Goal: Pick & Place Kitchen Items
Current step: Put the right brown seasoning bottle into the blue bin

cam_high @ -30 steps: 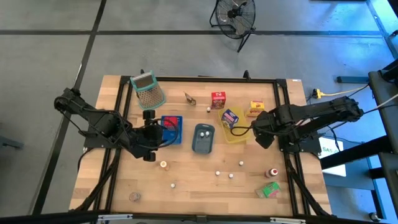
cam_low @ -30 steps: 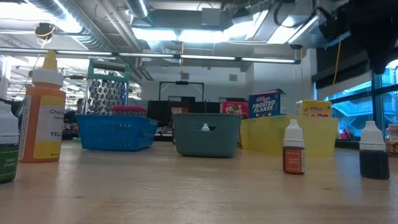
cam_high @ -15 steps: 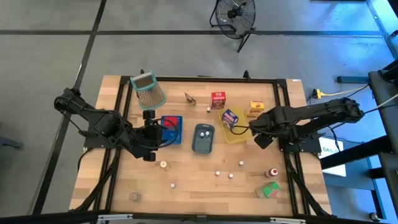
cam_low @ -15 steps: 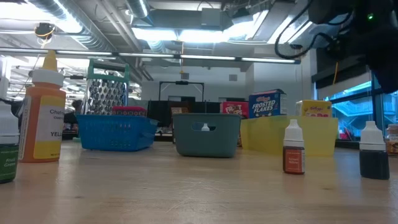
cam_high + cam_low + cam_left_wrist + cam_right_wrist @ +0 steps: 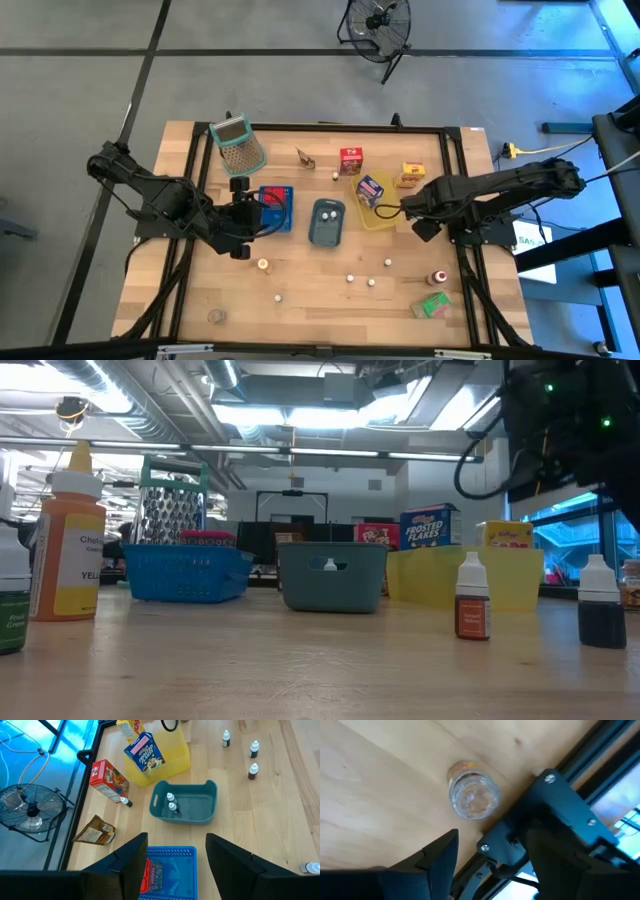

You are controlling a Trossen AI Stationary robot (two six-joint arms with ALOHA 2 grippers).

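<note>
Two tools, both part-open and empty. Just beside the yellow tray (image 5: 378, 212), your right tool (image 5: 492, 845) hangs over a small clear jar (image 5: 472, 795) on the bench (image 5: 300, 280), close to the black frame rail (image 5: 555, 805). I judge it the next pick: centre the jar between the fingers and keep off that rail. Farther from the yellow tray, past the grey-blue tray (image 5: 327, 240), the left tool (image 5: 175, 855) waits above the blue tray (image 5: 288, 222).

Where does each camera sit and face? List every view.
High: overhead, straight down on the table; both arms show.
Low: table-top height, level across it; right arm above.
Left wrist: over the blue tray; left gripper open.
Right wrist: down at a small jar; right gripper open.
Shared: grey-blue tray in high, low, left wrist.
</note>
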